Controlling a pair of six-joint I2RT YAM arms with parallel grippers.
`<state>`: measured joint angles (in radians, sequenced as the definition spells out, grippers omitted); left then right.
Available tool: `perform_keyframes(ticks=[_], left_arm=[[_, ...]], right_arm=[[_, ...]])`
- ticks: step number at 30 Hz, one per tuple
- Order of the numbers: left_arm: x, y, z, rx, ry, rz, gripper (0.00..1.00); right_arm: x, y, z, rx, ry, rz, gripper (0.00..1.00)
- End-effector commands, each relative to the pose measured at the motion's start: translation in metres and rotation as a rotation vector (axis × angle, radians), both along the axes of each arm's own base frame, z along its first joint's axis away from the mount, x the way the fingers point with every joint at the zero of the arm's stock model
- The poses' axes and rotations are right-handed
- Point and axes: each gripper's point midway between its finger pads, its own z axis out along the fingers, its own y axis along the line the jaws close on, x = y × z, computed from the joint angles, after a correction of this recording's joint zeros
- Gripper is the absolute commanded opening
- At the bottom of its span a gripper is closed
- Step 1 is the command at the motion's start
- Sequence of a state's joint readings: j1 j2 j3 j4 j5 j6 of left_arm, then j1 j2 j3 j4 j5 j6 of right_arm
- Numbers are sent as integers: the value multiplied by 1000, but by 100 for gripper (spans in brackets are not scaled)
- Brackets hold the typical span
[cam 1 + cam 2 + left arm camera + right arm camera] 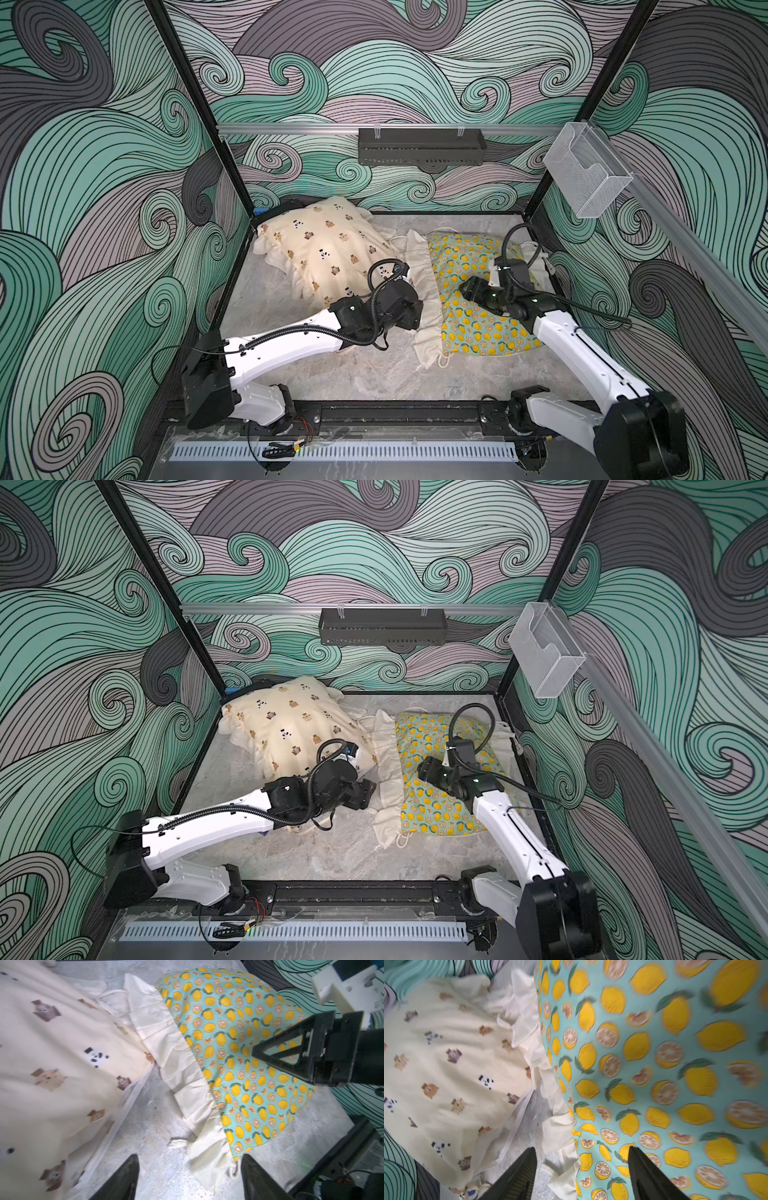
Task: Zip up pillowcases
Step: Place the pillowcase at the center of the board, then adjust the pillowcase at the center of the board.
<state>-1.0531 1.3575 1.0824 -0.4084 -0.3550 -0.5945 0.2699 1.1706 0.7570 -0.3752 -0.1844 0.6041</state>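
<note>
"Well, where do your pillowcases lie?"

"Both on the tabletop: bear case left of centre in both top views, lemon case just right of it, edges touching."

"And your hands?"

"Your left hand is released over the gap between them. Your right hand is released too, above the lemon case's printed part."
</note>
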Motion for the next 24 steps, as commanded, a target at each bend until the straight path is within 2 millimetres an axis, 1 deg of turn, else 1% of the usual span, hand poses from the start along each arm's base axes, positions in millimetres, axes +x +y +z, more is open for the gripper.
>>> perform_keyframes(ticks=[1,2,5,7,12,14,17,24], left_arm=[[13,35,4,72,-61,88,83],[14,41,4,74,-60,101,85],[19,57,1,88,-56,132,88],[21,67,0,97,-48,153,89],[26,84,-5,95,-27,175,90],[28,91,-8,91,-9,185,90],[29,102,-10,97,-1,205,90],[34,120,-17,71,22,241,90]], right_arm=[[15,32,-3,42,-41,71,74],[19,38,-10,37,-23,84,74],[34,43,-24,9,-3,94,75],[46,39,-32,-32,-4,80,75],[73,34,-45,-108,-29,55,76],[85,24,-54,-148,-9,27,76],[100,12,-62,-163,17,10,76],[124,-15,-67,-247,26,-7,76]])
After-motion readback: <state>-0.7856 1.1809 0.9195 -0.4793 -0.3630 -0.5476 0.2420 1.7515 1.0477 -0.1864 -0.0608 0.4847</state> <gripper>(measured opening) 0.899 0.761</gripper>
